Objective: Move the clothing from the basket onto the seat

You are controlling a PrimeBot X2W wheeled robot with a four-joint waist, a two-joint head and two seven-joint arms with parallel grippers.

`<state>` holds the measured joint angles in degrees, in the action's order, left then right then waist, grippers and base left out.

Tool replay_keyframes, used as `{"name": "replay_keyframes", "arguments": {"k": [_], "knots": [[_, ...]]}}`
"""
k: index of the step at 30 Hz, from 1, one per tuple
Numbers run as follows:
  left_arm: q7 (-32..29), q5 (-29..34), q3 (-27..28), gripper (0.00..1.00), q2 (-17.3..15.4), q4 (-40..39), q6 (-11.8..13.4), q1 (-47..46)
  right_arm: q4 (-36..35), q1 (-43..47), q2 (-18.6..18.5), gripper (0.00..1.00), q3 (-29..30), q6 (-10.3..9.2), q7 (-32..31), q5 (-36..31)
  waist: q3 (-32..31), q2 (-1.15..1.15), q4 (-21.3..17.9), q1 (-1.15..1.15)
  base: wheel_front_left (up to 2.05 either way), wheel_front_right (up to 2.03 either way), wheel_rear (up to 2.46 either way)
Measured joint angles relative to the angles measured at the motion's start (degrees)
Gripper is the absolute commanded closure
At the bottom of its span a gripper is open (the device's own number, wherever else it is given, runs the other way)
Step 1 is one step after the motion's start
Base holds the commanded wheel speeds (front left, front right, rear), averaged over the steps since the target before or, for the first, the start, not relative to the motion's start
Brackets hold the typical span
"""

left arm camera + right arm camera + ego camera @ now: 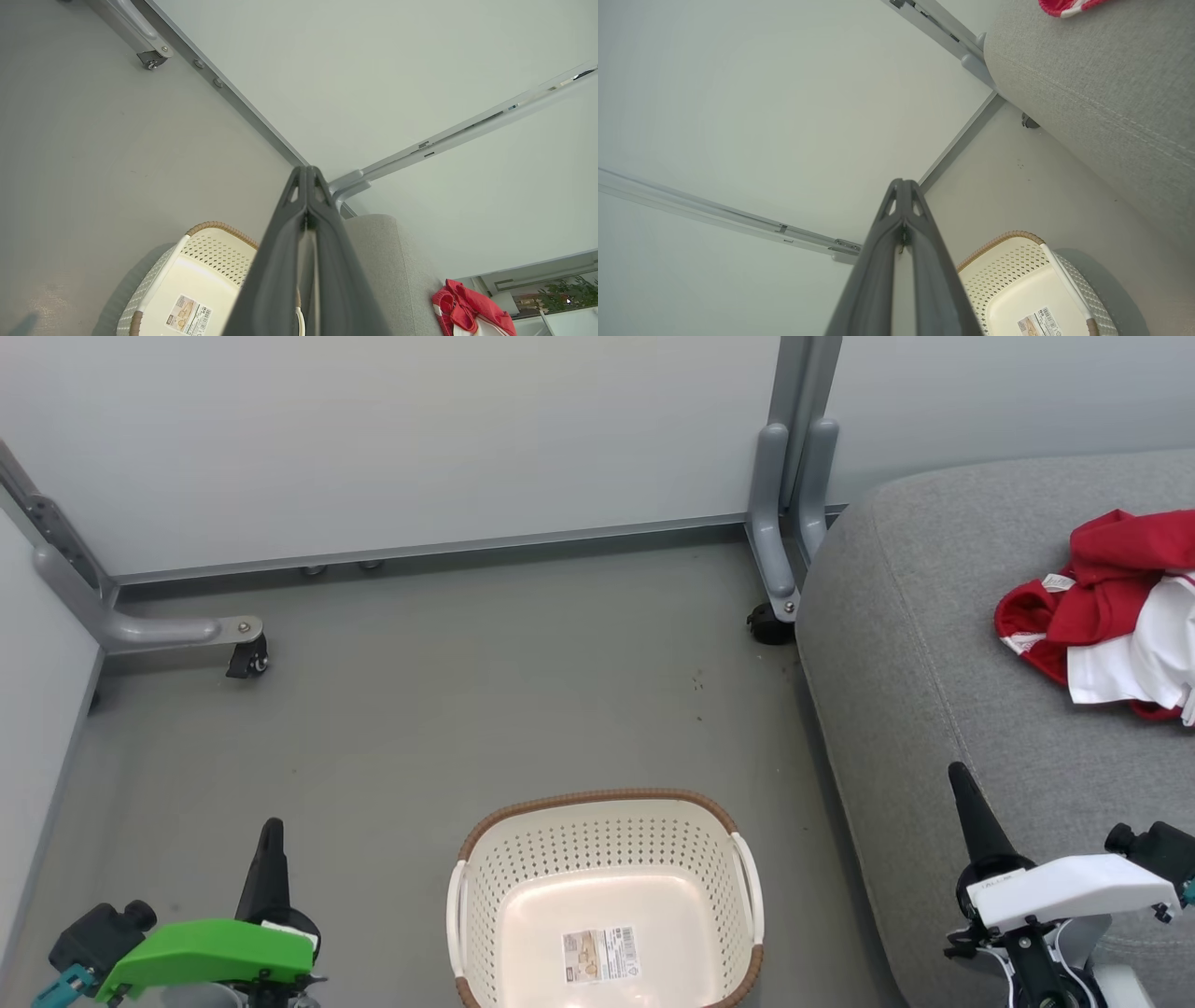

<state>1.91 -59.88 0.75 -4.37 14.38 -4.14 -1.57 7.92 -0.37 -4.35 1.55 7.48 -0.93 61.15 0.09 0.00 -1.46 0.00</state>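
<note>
— Down at the lower left of the head view, the left gripper with the green housing has its two long dark fingers pressed flat together, nothing between them, tips up over the grey floor. Any idea why it's parked like that?

— Looks like a rest pose to me. Its own wrist view says the same: fingers closed on each other, just aimed at the corner of the pale partition panels. No reason to spread if there's nothing to grab. Next over, the cream-white perforated plastic laundry basket with the brown woven-look rim sits on the floor between the two arms, I'd guess so either one can reach in. What shows of its inside holds only a paper label.

— So where's the clothing?

— Keep going right. The big grey fabric sofa cushion, i.e. the seat, stands near the basket. The right gripper with the white housing shows low against its front edge, fingers shut tight on nothing too; the right wrist view agrees, pads touching. Further right, the red sports clothing with white stripes and a white panel lies crumpled in a heap on top of the seat, well apart from both grippers and partly cut off by the frame edge.

— So basically done?

— That's my read. Heap's on the cushion because that's the goal spot, and both arms are tucked either side of the basket with nothing to carry. Can't see the basket's nearest strip though, so I wouldn't swear nothing's hiding there.
</note>
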Motion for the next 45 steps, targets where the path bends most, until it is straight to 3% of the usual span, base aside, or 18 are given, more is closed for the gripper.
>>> {"name": "replay_keyframes", "arguments": {"k": [45], "knots": [[-6.16, -23.28, 4.25, 1.0, 1.16, -0.16, -2.38, -3.05, 4.36, -3.78, -0.02, 1.0, 2.0, 0.0, -2.7, 23.66, 0.06, 0.0, 0.97, 0.0, 0.0, 0.0, 0.0]]}}
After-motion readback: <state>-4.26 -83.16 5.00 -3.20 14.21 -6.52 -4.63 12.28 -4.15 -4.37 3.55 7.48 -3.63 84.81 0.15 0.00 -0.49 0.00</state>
